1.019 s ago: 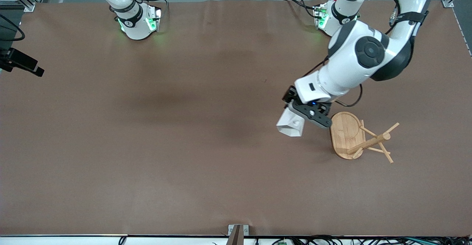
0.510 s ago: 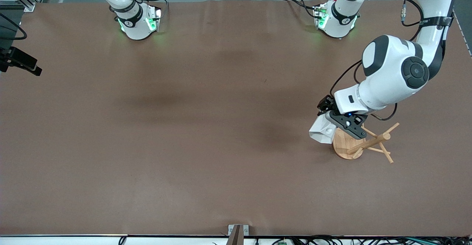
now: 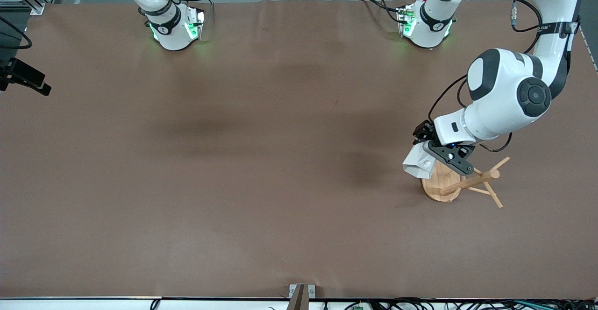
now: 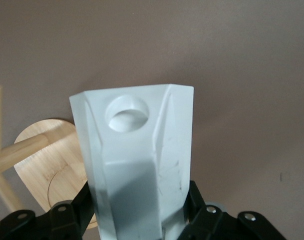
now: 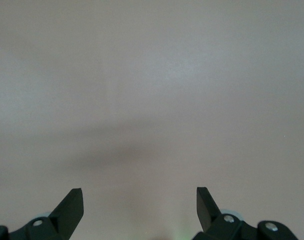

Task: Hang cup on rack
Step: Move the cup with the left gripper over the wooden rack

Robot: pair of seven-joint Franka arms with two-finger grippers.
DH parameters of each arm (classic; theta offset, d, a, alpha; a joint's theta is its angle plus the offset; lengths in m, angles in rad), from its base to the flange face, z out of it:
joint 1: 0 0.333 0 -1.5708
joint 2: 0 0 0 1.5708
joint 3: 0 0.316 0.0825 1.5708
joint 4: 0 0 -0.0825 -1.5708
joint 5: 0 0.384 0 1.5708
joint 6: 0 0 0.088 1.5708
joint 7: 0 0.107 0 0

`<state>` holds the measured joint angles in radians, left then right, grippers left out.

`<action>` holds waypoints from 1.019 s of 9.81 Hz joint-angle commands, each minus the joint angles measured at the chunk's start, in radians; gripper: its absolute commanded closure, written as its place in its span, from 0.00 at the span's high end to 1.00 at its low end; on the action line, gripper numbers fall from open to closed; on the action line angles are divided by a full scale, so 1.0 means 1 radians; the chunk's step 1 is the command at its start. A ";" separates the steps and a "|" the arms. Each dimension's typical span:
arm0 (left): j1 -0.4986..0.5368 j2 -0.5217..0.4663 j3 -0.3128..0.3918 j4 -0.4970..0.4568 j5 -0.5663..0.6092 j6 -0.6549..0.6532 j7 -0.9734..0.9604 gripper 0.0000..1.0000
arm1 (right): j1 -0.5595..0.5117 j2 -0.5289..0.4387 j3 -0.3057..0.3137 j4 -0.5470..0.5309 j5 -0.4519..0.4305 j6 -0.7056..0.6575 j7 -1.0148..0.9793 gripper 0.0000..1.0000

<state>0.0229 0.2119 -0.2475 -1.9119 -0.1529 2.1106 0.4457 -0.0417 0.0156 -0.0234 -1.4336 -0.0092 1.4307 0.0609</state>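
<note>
Step in hand: carrying the cup (image 3: 419, 163) to the rack (image 3: 460, 181). Left claw (image 3: 432, 153) clenched on the cup, held over the rack's oval base at the left arm's end of the bench (image 3: 233, 160); not yet on a peg. Next move likely calls for lining the handle's round hole (image 4: 127, 112) with a peg.

Right claw (image 5: 140, 200) released, waiting over bare bench. The left wrist view shows the hole best; only the front view shows the pegs' spread.

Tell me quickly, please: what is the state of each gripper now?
Left gripper: shut on the cup, over the rack base.
Right gripper: open, holding nothing; that arm waits.
</note>
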 commanded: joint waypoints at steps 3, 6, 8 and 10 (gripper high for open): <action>-0.001 -0.037 0.046 -0.047 -0.001 -0.032 0.019 0.01 | -0.006 -0.008 0.000 0.004 -0.011 -0.009 -0.015 1.00; -0.001 -0.023 0.070 -0.036 -0.002 -0.021 0.019 0.01 | -0.009 -0.006 0.000 0.004 -0.011 -0.010 -0.015 1.00; -0.001 -0.019 0.073 -0.030 -0.004 -0.009 0.019 0.01 | -0.010 -0.006 0.000 0.002 -0.011 -0.010 -0.015 1.00; 0.000 -0.011 0.085 -0.029 -0.004 -0.008 0.037 0.01 | -0.010 -0.006 0.000 0.002 -0.011 -0.015 -0.016 1.00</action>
<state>0.0268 0.1825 -0.1752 -1.9207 -0.1528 2.0819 0.4512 -0.0445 0.0157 -0.0267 -1.4336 -0.0092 1.4285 0.0598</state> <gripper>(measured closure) 0.251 0.000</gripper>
